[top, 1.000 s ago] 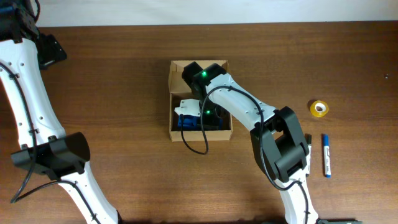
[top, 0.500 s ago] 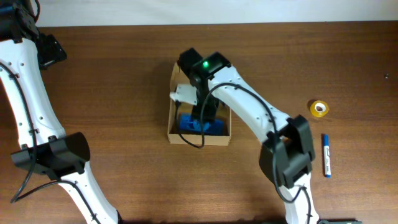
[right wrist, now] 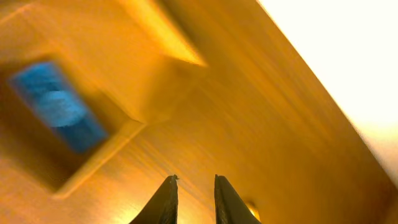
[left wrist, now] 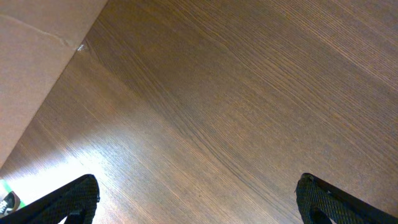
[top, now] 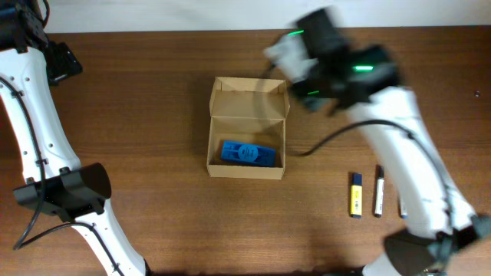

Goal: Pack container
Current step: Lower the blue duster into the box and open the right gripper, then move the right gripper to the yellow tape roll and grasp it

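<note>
**A:** How does the right pincer (right wrist: 194,182) stand?

**B:** Narrow. Its 2 fingers are a slim gap apart. Nothing is between them and they touch nothing. Bare table (top: 153,100) shows through the gap.

**A:** And the left pincer (left wrist: 196,205)?

**B:** Wide. Its 2 tips sit in opposite lower corners of its wrist view, empty, above bare wood.

**A:** Where is the box (top: 247,98)?

**B:** Mid-table, with the flap open at the far side. In the right wrist view it lies up and left of the fingers, blurred.

**A:** Count things for me.

**B:** 1 box. 1 blue case (top: 247,153) lies flat inside it, toward the near wall. 3 pens lie side by side on the table well to the right, a yellow pen, a dark pen and a blue pen.

**A:** What differs from 1 second ago?

**B:** Then the right pincer was down in the box, over the case. Now it is up beyond the box's far right corner, a blur in the overhead view. The arm now covers the spot where a tape roll lay. The yellow pen was hidden under the arm then. The left arm is in the same place.
</note>
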